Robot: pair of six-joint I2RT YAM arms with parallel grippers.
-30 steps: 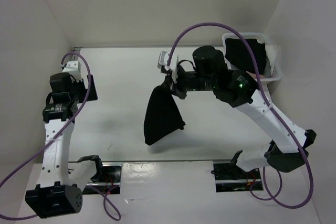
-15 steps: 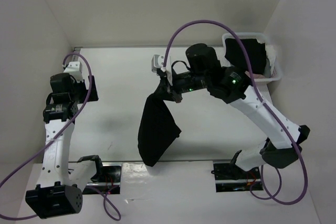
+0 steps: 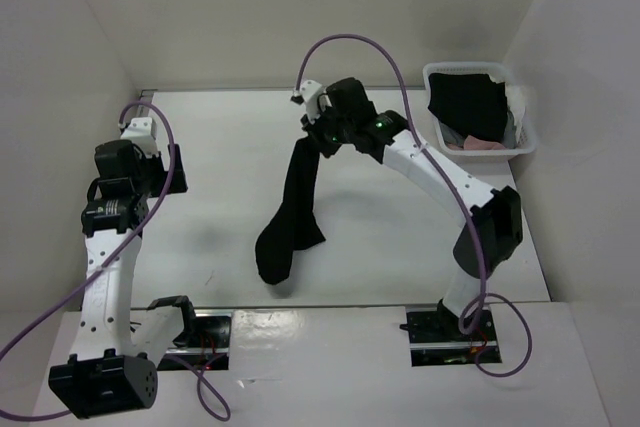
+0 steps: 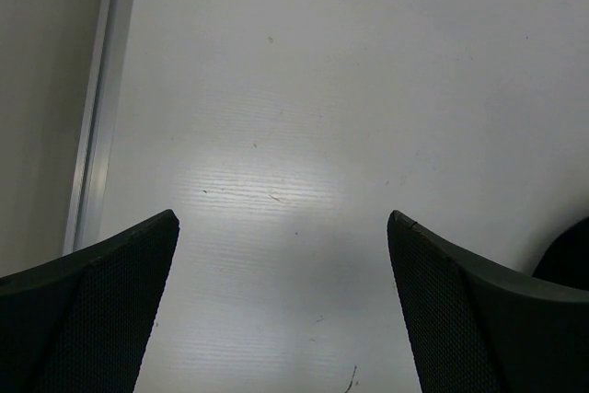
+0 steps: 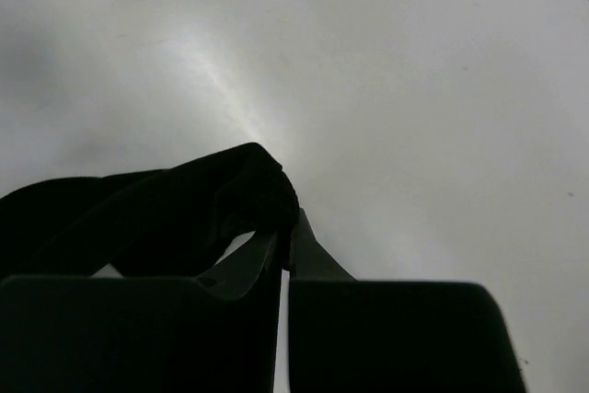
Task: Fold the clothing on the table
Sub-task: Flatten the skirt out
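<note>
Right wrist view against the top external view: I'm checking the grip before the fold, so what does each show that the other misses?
Only the right wrist view shows the pinch up close: the right gripper shut on a bunched edge of the clothing. Only the top external view shows the garment hanging long from that grip, its lower end toward the table's near edge, plus the left gripper off to the left and the basket of other cloth at the far right. Both show the black clothing held over the white table.
</note>
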